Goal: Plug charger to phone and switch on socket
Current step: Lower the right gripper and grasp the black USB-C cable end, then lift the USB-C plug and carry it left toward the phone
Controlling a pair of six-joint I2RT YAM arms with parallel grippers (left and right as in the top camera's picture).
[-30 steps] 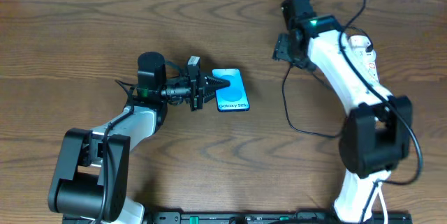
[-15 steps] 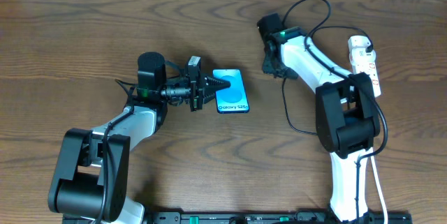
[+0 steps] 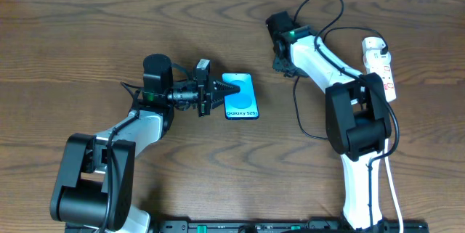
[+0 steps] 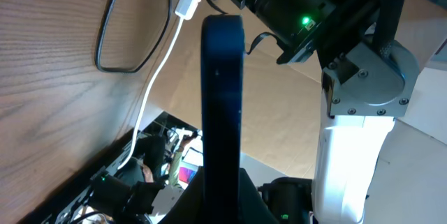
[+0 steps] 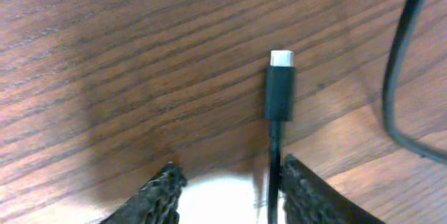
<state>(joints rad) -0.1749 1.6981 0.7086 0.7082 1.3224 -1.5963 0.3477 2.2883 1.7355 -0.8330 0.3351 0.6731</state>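
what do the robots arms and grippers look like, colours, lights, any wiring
Both arms are white links joined by chunky black joints. The right arm shows a small green light near the wrist, and thin black wires run beside the left one. The left gripper is black with slim fingers. The right gripper has black fingers with a rough, knurled surface. No lettering is readable on the arms.

Overhead light was even and the picture sharp. The right wrist view showed a soft shadow on the surface [image 5: 133, 112] at lower left, its bottom edge blurred.
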